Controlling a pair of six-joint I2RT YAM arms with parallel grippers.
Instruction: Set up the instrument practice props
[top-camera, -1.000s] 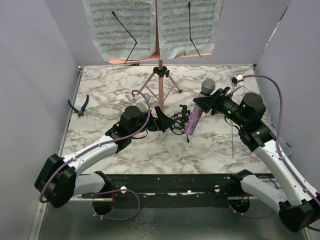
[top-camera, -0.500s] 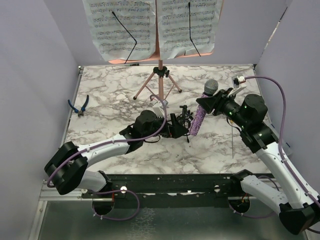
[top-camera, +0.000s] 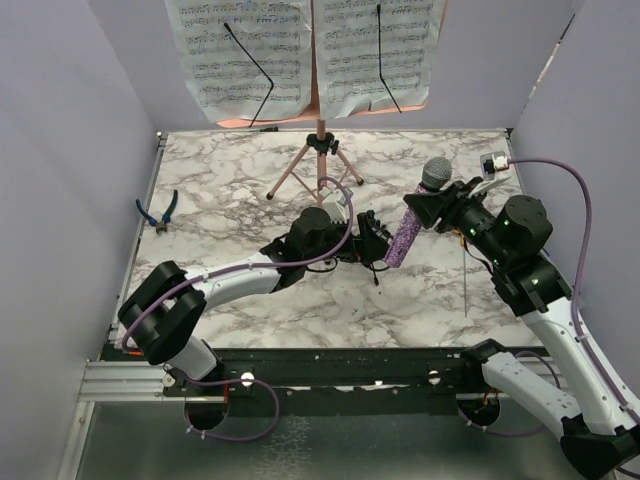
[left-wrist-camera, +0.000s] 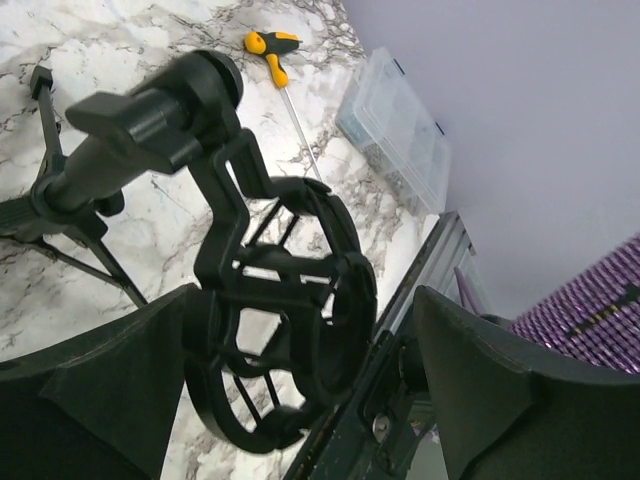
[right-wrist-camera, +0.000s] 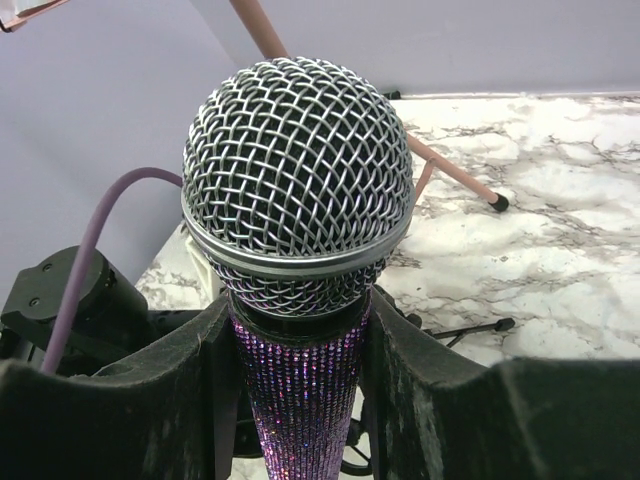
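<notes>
The pink music stand (top-camera: 320, 150) stands at the back on its tripod and holds two white sheet-music pages (top-camera: 250, 55). My right gripper (top-camera: 418, 212) is shut on the glittery purple microphone (top-camera: 408, 232), holding it tilted with the mesh head (right-wrist-camera: 298, 170) up and its tail next to the black shock-mount (top-camera: 373, 237). In the right wrist view both fingers press the glitter body just under the head (right-wrist-camera: 300, 370). My left gripper (top-camera: 366, 247) is open with a finger on each side of the mount's ring (left-wrist-camera: 285, 300). The right finger (left-wrist-camera: 500, 400) stands apart from the ring.
Blue-handled pliers (top-camera: 157, 212) lie near the left wall. A yellow-handled screwdriver (left-wrist-camera: 272, 45) and a clear plastic box (left-wrist-camera: 395, 125) lie on the right side of the marble table (top-camera: 230, 180). Grey walls close in the left, back and right.
My left arm has reached right and forward, bringing its gripper around the shock-mount. My right gripper has lifted the microphone and moved it a little to the right.
</notes>
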